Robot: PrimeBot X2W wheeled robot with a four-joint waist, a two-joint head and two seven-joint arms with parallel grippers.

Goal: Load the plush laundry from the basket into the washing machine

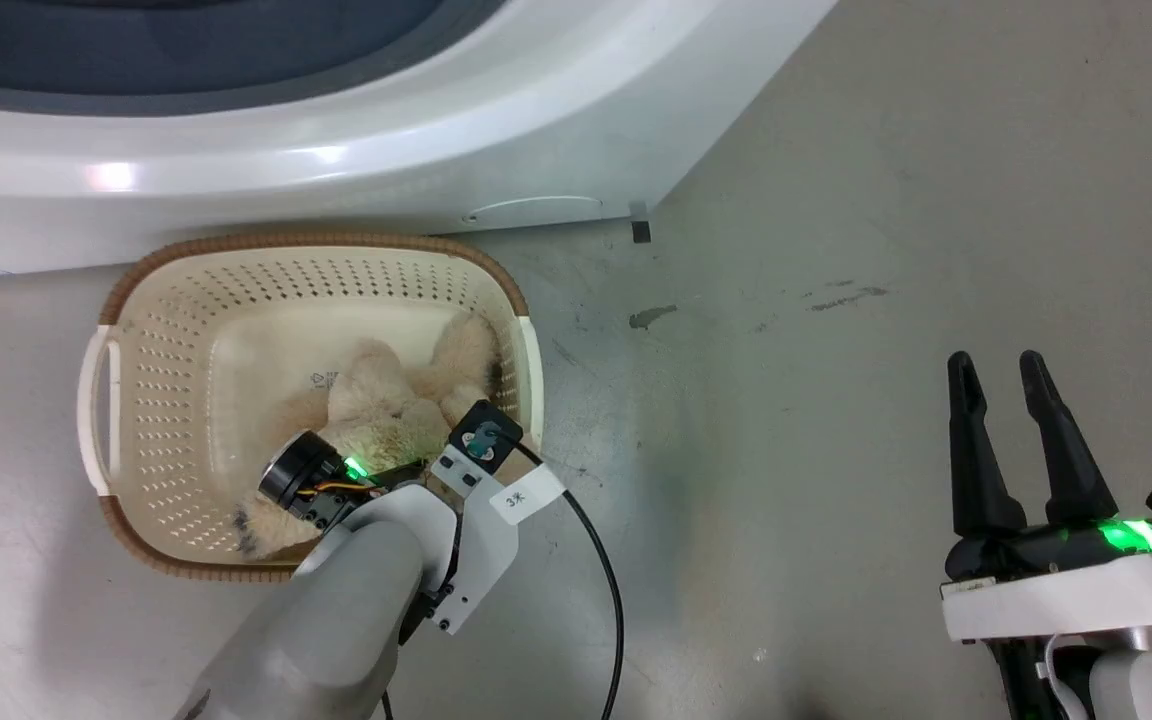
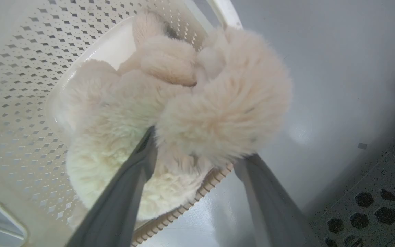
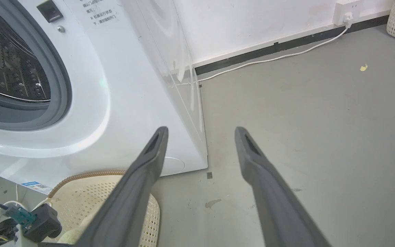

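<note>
Two tools are under my control. The left tool reaches down into the basket. Its two fingers stand on both sides of a thick lump of the plush laundry. Both fingers press into the fur, but I read this tool as fully open, not closed on the toy. In the head view the toy lies in the right half of the basket, near the wall on that side, and the left wrist covers part of it.

The basket stands on the grey floor, just before the washing machine. In the right wrist view I see the grey gasket and the steel drum through the round opening.

The right tool hangs above bare floor, well apart from the basket. Its fingers are spread and it holds nothing.
</note>
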